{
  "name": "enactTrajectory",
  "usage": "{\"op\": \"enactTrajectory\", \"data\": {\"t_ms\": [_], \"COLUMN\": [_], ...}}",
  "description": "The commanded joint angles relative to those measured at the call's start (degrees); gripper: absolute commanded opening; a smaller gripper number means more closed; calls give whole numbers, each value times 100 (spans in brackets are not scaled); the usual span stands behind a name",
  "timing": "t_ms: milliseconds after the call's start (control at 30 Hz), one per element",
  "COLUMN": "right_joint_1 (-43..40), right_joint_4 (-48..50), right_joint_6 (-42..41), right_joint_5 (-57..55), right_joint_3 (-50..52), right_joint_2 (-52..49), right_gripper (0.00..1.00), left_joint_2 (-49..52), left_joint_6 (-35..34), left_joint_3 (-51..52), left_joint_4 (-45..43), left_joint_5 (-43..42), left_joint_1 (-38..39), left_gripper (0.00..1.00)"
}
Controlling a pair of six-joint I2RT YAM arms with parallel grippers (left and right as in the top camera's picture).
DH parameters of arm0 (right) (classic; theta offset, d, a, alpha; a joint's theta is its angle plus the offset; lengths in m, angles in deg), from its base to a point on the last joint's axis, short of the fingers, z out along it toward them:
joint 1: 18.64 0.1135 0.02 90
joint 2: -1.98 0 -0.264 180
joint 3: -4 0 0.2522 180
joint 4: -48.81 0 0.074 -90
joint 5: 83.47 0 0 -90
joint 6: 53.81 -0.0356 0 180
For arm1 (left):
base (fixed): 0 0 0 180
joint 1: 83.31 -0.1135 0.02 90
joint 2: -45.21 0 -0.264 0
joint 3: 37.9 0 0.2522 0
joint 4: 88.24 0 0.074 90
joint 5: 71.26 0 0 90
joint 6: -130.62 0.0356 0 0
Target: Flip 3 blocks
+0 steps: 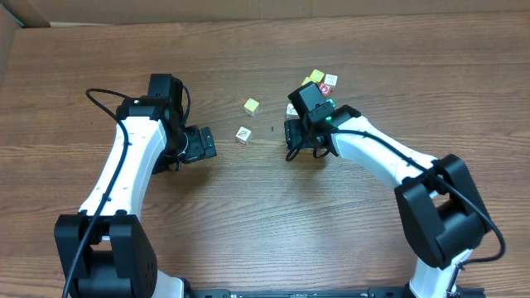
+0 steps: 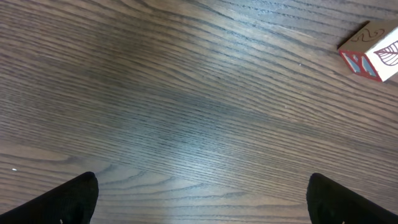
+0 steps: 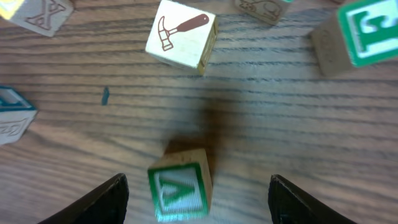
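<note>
On the far left of the wooden table [image 1: 248, 223], the left gripper [image 1: 212, 145] is held well above the bare wood. Its fingers [image 2: 71, 199] are spread wide and nothing is seen between them. Just to the right of it, and apart from it, a white-faced block [image 1: 243, 135] is lying on the table. In the left wrist view, reddish line drawings can be seen on its pale faces. A little further right and further back, a plain yellow cube [image 1: 251, 106] is standing alone. Right of the centre, the right gripper [image 3: 199, 196] is lowered to the table. Its jaws are open, and the green block [image 3: 180, 186] with a white V-like letter is placed between them, nearer to one finger. No contact with either finger can be seen. Beyond this block, a white hammer block [image 3: 182, 40] with a brown hammer drawing is resting on the wood, well apart from the fingers. More to the right, a second green cube [image 3: 357, 34] is seen at the edge of the right wrist view. From above, a small group of cubes is found behind the right gripper, among them a second yellow cube [image 1: 317, 75] and a red-faced cube [image 1: 329, 80] that are touching. All the blocks are lying directly on the table.
</note>
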State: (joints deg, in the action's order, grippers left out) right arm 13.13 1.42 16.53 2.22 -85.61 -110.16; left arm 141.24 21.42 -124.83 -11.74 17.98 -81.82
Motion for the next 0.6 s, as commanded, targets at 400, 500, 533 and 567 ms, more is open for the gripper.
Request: {"op": "enactTrajectory", "data": {"t_ms": [400,500,533,567], "right_joint_1": [4,4,4,4], "right_joint_4": [348,313,289,275], "right_joint_6": [212,205,205,205], "right_joint_5": [103,166,216,254], "right_joint_3": [-133,-142,-142,-142], "right_joint_2": [-409,-409,-409,-409], "right_gripper": [47,45,44,43], "left_joint_2": [20,20,20,20], "left_joint_6": [-98,-96,-98,-98], "left_joint_3": [-81,-81,-81,-81], "left_joint_4": [-13,-13,-13,-13], "left_joint_5": [98,98,98,96], "left_joint_1": [-4,-2,-4,-4], "left_gripper": [100,100,100,100]}}
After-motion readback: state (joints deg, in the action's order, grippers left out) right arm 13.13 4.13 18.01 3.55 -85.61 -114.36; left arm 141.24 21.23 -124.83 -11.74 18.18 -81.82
